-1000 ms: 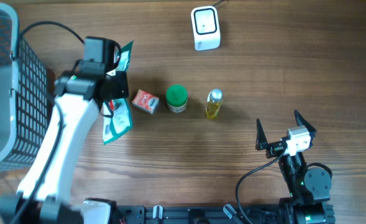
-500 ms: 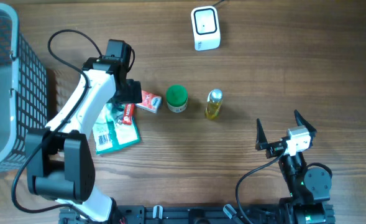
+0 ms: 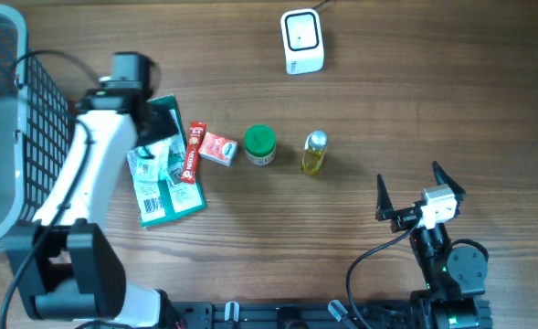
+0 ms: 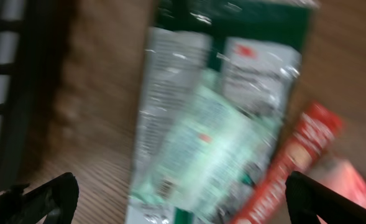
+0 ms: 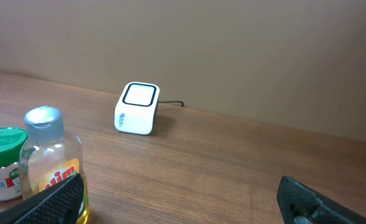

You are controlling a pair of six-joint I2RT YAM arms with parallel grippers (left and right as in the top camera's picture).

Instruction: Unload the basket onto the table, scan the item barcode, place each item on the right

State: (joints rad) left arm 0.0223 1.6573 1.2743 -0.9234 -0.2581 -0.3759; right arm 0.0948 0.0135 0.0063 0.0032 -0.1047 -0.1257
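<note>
Released and empty at left end effector (image 4: pixel 183 202), green packet (image 4: pixel 214 124) directly beneath; open also at right end effector (image 5: pixel 179 205). Risk of catching red stick (image 4: pixel 294 162) just beside, masking barcode from scanner (image 3: pixel 301 41).

Table (image 3: pixel 250 238): wood, matt, visible grain.
Scanner (image 3: pixel 301 40): white plastic, smooth, slight sheen; dark glossy window.
Green packet (image 3: pixel 166 183): plastic film, glossy, crinkled, catching light.
Red sachet (image 3: pixel 194 152): glossy film.
Small red box (image 3: pixel 216 148): apparently printed card, matt.
Jar (image 3: pixel 259 144): smooth green plastic lid.
Bottle (image 3: pixel 314 153): clear, glossy, silvery cap.
Basket (image 3: pixel 45 119): dark mesh wall, grey matt rim.
</note>
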